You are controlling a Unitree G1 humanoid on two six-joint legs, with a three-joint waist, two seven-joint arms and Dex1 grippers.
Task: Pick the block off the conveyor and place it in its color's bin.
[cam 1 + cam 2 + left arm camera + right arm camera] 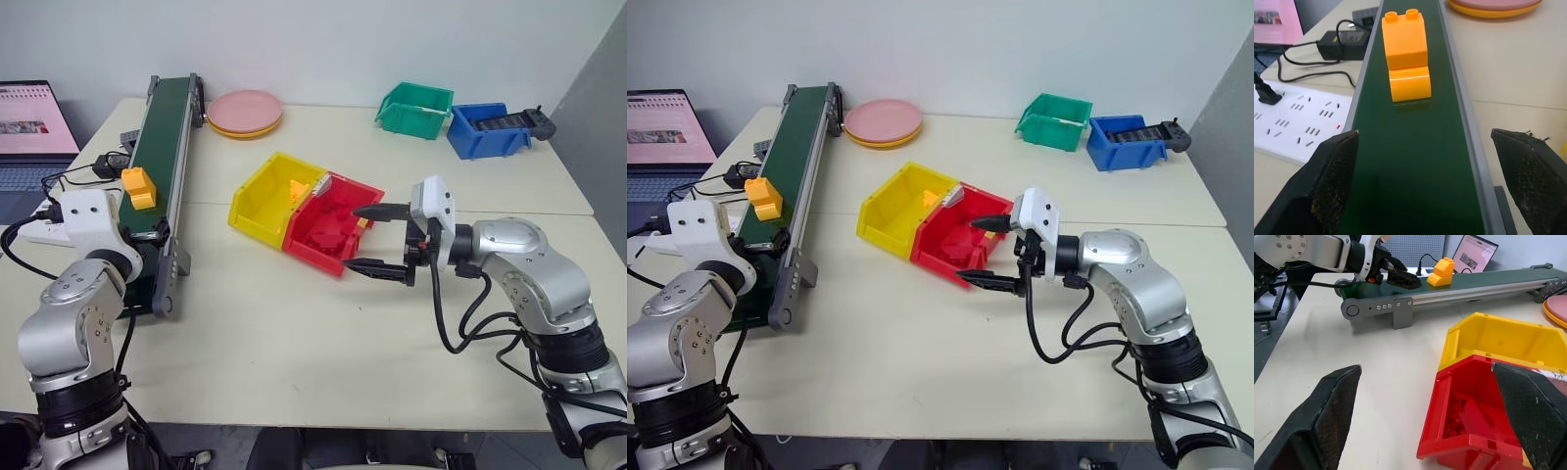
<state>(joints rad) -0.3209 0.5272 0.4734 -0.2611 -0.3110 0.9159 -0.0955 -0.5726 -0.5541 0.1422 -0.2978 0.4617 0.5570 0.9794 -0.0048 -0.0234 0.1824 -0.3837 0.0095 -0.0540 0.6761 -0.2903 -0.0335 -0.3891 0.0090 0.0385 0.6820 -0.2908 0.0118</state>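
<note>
A yellow-orange block [1405,54] lies on the dark green conveyor [165,127], partway up the belt. My left gripper [1423,133] is open at the belt's near end. Its two fingers straddle the belt a short way short of the block and touch nothing. The yellow bin [266,199] sits mid-table to the right of the conveyor, with a small yellow piece inside. My right gripper [353,238] is open and empty. It points left and hovers at the right edge of the red bin [328,227], which stands against the yellow one.
A green bin [416,108] and a blue bin [487,129] stand at the back right. A pink plate on a yellow-orange one lies beside the conveyor's far end. A laptop [29,132], a white power strip [1298,122] and cables lie left of the belt.
</note>
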